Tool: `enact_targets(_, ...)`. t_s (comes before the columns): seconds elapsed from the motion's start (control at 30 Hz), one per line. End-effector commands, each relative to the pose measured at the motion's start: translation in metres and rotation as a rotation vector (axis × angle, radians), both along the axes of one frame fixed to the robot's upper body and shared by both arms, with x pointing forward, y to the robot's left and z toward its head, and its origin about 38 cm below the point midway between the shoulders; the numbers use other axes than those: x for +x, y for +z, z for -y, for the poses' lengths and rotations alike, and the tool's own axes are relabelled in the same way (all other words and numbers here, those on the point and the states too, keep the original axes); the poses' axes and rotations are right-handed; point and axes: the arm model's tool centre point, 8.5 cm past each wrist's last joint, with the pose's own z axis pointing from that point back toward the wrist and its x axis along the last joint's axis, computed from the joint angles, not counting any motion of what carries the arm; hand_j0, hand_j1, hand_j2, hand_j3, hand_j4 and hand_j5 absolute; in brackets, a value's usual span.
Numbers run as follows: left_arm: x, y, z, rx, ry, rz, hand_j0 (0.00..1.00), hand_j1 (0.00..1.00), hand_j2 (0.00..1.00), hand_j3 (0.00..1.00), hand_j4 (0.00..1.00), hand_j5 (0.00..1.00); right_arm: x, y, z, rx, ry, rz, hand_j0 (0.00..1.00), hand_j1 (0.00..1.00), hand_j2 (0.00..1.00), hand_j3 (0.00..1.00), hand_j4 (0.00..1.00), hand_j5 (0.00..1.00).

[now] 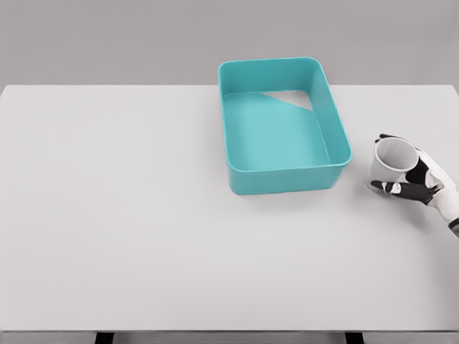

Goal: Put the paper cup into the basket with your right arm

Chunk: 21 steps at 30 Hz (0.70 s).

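A white paper cup (391, 160) stands on the white table at the right, just right of the basket, its open mouth showing. My right hand (410, 173) comes in from the right edge and has its dark fingers and thumb wrapped around the cup's side. The teal rectangular basket (336, 126) sits at the table's middle rear, empty inside. About a finger's width of table separates the cup from the basket's right wall.
The white table (129, 215) stretches wide to the left and front of the basket. Its front edge runs along the bottom of the view, with dark legs below it.
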Motion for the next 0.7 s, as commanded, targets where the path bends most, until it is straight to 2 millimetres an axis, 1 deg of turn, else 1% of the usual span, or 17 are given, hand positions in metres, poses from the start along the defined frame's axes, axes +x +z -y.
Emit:
enact_targets(0.0,-0.0003,0.0000,0.0000,0.000,0.001,-0.001,1.00,1.00,1.00,1.00,1.00,1.00,0.0001,0.0002,-0.0002,0.000,0.001,0.000,0.70,0.70,0.70,0.70,0.70,0.70)
enact_targets(0.1,-0.0007,-0.0001,0.0000,0.000,0.001,-0.001,1.00,1.00,1.00,1.00,1.00,1.00,0.0001,0.0001,-0.0003,-0.001,0.001,0.000,0.64,0.64,0.64,0.64,0.64,0.64)
enact_targets(0.23,-0.0007,-0.0001,0.0000,0.000,0.001,-0.001,1.00,1.00,1.00,1.00,1.00,1.00,0.0002,0.0008,-0.0001,-0.001,0.001,0.002,0.64,0.64,0.64,0.64,0.64,0.64)
enact_targets(0.3,-0.0003,0.0000,0.0000,0.000,0.001,-0.001,1.00,1.00,1.00,1.00,1.00,1.00,0.0003,0.0013,-0.0004,0.000,0.001,0.004,0.60,0.60,0.60,0.60,0.60,0.60)
enact_targets(0.4,-0.0007,-0.0001,0.0000,0.000,0.001,-0.001,1.00,1.00,1.00,1.00,1.00,1.00,0.0004,0.0015,-0.0007,-0.001,0.002,0.003,0.59,0.59,0.59,0.59,0.59,0.59)
enact_targets(0.43,0.0003,0.0000,0.0001,0.000,0.000,0.001,1.00,1.00,1.00,1.00,1.00,1.00,0.0006,0.0021,-0.0009,0.000,0.003,0.006,0.56,0.56,0.56,0.56,0.56,0.56)
enact_targets(0.5,0.0003,0.0000,0.0001,0.000,0.000,0.001,1.00,1.00,1.00,1.00,1.00,1.00,0.0006,0.0022,-0.0005,-0.001,0.002,0.005,0.56,0.56,0.56,0.56,0.56,0.56)
enact_targets(0.53,0.0003,0.0000,0.0001,0.000,0.000,0.001,1.00,1.00,1.00,1.00,1.00,1.00,0.0007,0.0030,-0.0002,-0.001,0.002,0.007,0.54,0.54,0.54,0.54,0.54,0.54)
enact_targets(0.67,-0.0003,0.0000,0.0000,0.000,0.001,-0.001,1.00,1.00,1.00,1.00,1.00,1.00,0.0015,0.0055,0.0004,-0.001,0.002,0.011,0.53,0.53,0.53,0.53,0.53,0.53)
